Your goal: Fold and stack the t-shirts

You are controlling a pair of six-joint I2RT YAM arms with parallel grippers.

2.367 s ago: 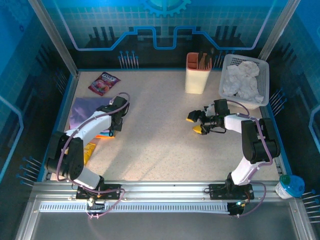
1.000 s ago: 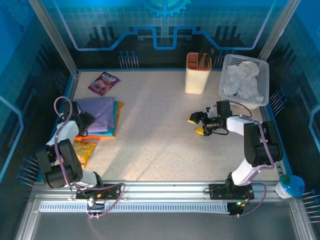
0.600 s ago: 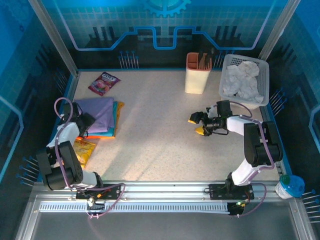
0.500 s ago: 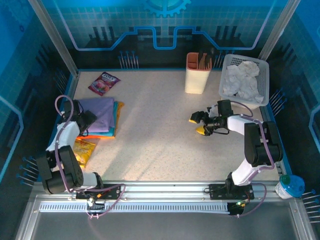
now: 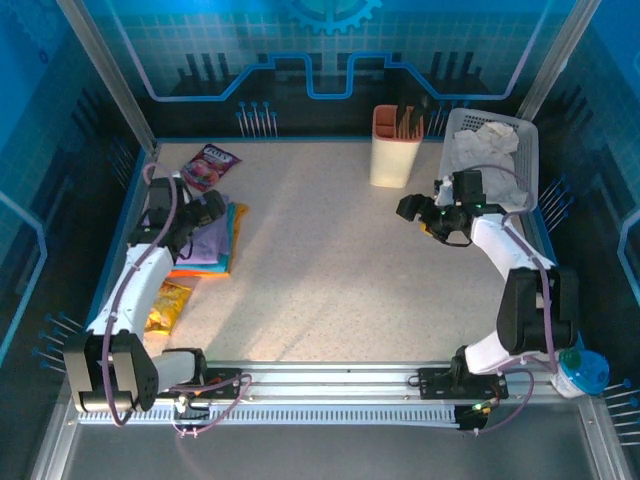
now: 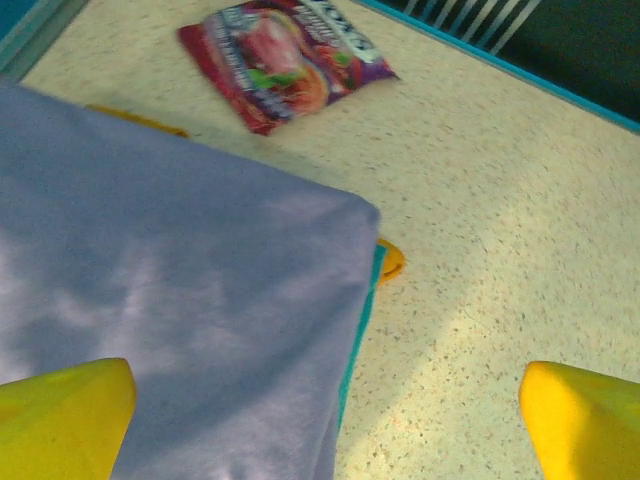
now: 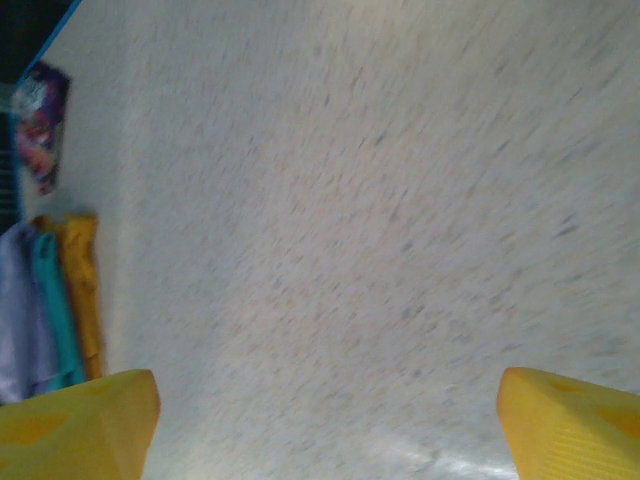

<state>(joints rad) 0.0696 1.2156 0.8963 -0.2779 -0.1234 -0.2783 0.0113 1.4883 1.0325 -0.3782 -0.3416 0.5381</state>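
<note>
Your left claw (image 5: 195, 212) is hovering, fingers spread wide, high above the stacked t-shirts (image 5: 212, 243) lying at the left of the table (image 5: 330, 290); your right claw (image 5: 424, 214) is gaping too, well apart, far right.

Three stacked t-shirts (image 6: 180, 300), two snack packets (image 5: 207, 166), one white basket (image 5: 530, 150), one tall holder (image 5: 395, 155).
</note>
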